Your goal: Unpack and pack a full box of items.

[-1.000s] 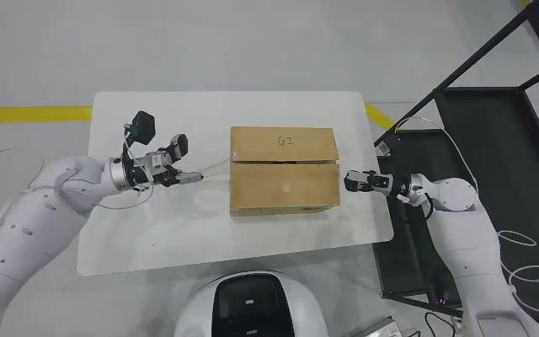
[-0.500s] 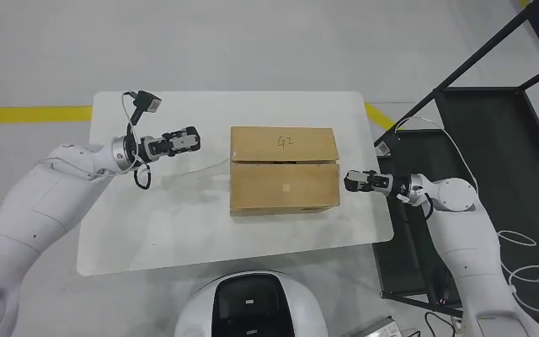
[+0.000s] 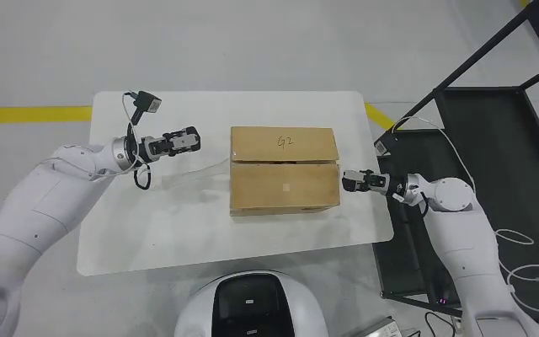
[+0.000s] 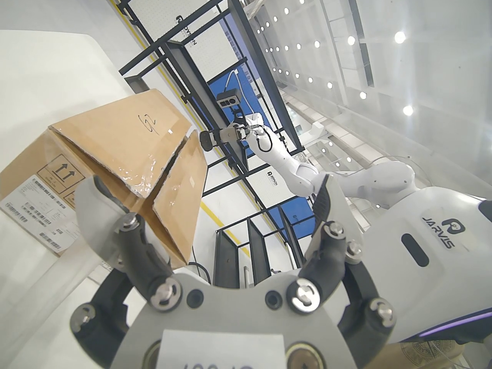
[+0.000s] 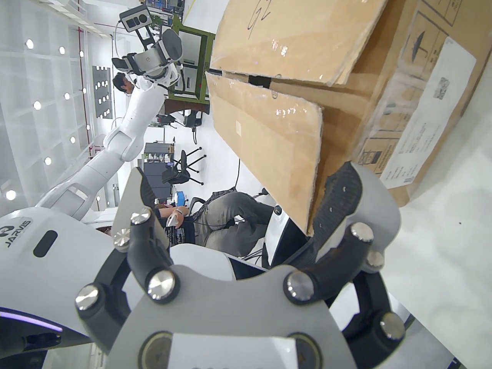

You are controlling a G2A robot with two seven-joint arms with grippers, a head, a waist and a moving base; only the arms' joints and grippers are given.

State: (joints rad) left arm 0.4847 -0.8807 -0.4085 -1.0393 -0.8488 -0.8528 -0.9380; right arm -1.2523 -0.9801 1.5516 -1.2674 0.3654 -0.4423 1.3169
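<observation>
A brown cardboard box (image 3: 285, 168) marked in pen sits mid-table, its two top flaps lying down with a narrow seam gap and torn clear tape along the edges. The box also shows in the left wrist view (image 4: 115, 143) and the right wrist view (image 5: 292, 51). My left gripper (image 3: 187, 141) hangs to the left of the box, well apart from it, open and holding nothing (image 4: 209, 201). My right gripper (image 3: 347, 179) is open at the box's right end, one fingertip (image 5: 342, 190) close to the near flap's corner. A clear tape strip (image 3: 198, 173) lies left of the box.
The white table (image 3: 152, 227) has free room to the left and in front of the box. A black metal rack (image 3: 472, 126) stands just past the table's right edge, close behind the right arm. A yellow floor line (image 3: 42, 114) runs beneath the table.
My left gripper rose from low beside the tape strip toward the table's back and turned. My right gripper has crept slightly closer to the box's right end.
</observation>
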